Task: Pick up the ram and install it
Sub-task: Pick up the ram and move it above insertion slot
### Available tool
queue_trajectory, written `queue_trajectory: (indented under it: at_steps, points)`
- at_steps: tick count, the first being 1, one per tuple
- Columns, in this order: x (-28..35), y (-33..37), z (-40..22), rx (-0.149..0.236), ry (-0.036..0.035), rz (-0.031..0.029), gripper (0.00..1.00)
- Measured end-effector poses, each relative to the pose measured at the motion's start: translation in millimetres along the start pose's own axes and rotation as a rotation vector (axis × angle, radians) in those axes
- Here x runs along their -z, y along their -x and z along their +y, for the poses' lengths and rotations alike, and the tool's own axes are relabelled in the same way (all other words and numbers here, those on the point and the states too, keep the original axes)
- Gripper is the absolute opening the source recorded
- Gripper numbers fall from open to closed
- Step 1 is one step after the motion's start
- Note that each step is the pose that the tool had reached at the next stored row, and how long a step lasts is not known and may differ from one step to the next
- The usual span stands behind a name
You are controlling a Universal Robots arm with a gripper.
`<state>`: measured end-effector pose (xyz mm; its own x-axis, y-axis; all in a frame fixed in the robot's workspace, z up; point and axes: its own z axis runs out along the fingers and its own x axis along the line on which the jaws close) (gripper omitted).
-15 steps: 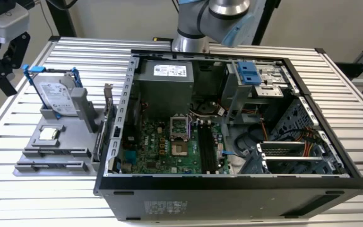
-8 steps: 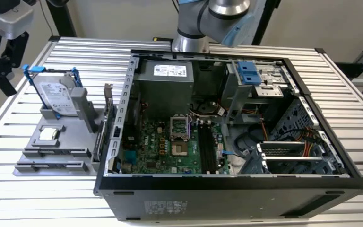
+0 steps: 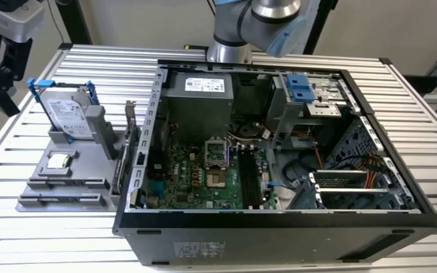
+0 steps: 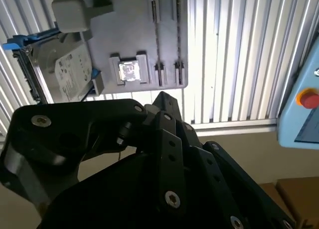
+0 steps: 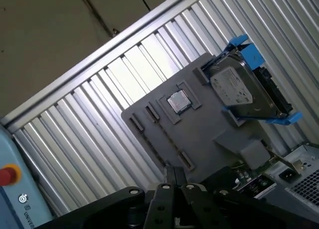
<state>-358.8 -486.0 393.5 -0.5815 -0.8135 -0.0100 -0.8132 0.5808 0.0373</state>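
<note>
Gripper (image 5: 173, 175) hangs apart from the thin, dark ram (image 3: 132, 136) standing on edge.

A silver table (image 3: 423, 114) in a plain room
Its top has long metal ribs, a pale wall (image 3: 150, 23) stands behind it, and the floor (image 5: 50, 30) is brown

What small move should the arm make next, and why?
Probably lower the gripper toward the gray parts holder. In both wrist views it hangs well above the holder, and in the exterior view the arm comes in at the far left edge.
</note>
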Motion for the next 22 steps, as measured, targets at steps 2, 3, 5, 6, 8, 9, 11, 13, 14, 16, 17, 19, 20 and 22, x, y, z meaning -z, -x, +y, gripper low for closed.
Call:
queue_trajectory:
  at_steps: [2,3,5,6,8,9,11,13,14,16,17,19,20,22]
  points:
    - [0.0,0.0,0.0,0.023,-0.0019,0.0004,0.00]
    - [0.0,0.0,0.0,0.034,-0.0029,0.0003,0.00]
    - [0.1,0.1,0.0,0.057,-0.0064,-0.0008,0.00]
    - [0.1,0.1,0.0,0.068,-0.0085,-0.0018,0.00]
    - [0.0,0.0,-0.1,0.087,-0.0125,-0.0037,0.00]
    - [0.0,0.1,0.0,0.096,-0.0142,-0.0044,0.00]
    - [-0.1,0.1,0.0,0.112,-0.0147,-0.0045,0.00]
    - [0.0,0.0,0.0,0.129,-0.0152,-0.0043,0.00]
    - [0.0,0.0,0.0,0.138,-0.0157,-0.0044,0.00]
    - [0.0,0.0,0.0,0.155,-0.0161,-0.0043,0.00]
    - [0.0,0.0,0.0,0.165,-0.0163,-0.0040,0.00]
    - [0.0,0.0,0.0,0.184,-0.0168,-0.0036,0.00]
    - [0.0,0.0,0.0,0.195,-0.0172,-0.0036,0.00]
    - [0.0,0.1,0.0,0.218,-0.0184,-0.0039,0.00]
